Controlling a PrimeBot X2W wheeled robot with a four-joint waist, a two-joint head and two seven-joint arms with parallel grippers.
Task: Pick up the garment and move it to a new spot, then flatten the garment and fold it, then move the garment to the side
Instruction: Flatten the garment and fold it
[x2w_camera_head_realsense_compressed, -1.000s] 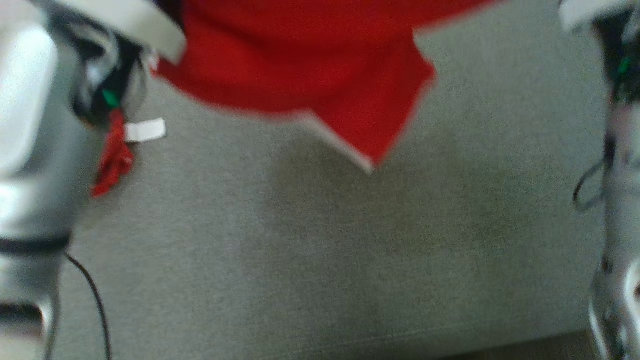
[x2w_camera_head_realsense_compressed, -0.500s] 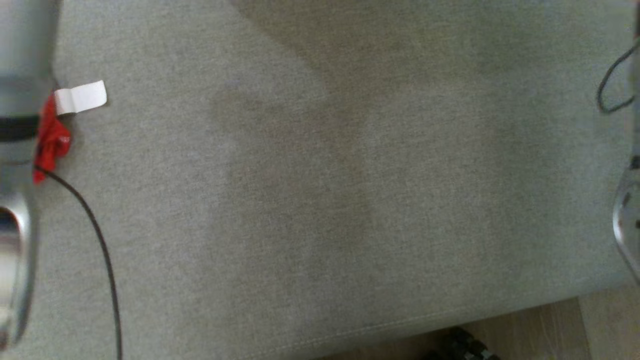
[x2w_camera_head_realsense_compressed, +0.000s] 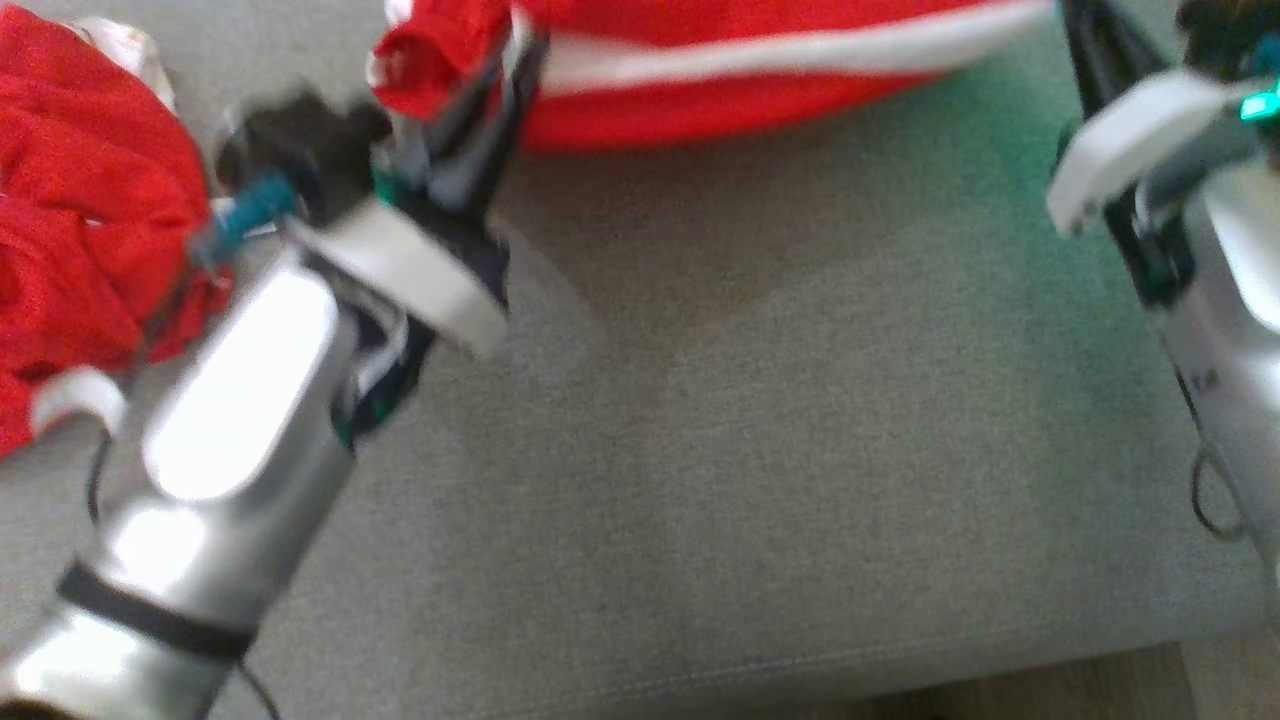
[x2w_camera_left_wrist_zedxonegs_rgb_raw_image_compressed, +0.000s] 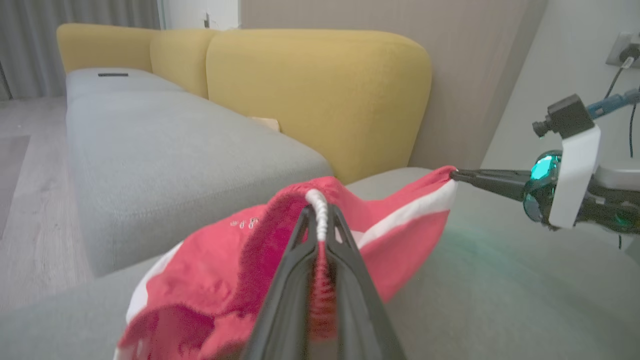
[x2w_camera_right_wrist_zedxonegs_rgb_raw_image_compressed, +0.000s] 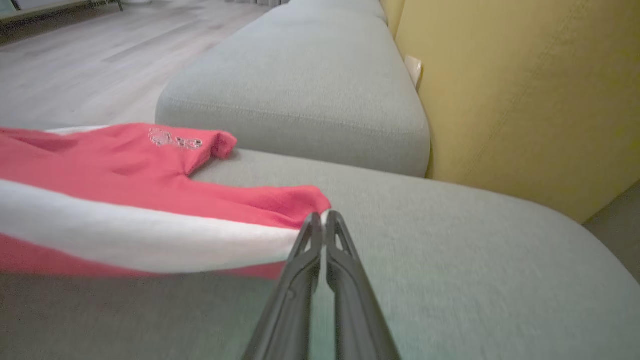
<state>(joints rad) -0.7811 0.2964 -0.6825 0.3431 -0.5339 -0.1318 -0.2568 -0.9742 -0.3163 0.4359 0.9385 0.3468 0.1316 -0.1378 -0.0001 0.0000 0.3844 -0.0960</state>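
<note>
Both the left gripper and right gripper are pinching the garment taut between them, with flattening, folding and side move pending.

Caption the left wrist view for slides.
Left end effector pinches the red garment at its trim; right end effector holds the far corner.

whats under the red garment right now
The grey sofa seat cushion lies under the red garment. Its near part is in plain sight; the patch right beneath the cloth is covered, so anything there cannot be seen.
</note>
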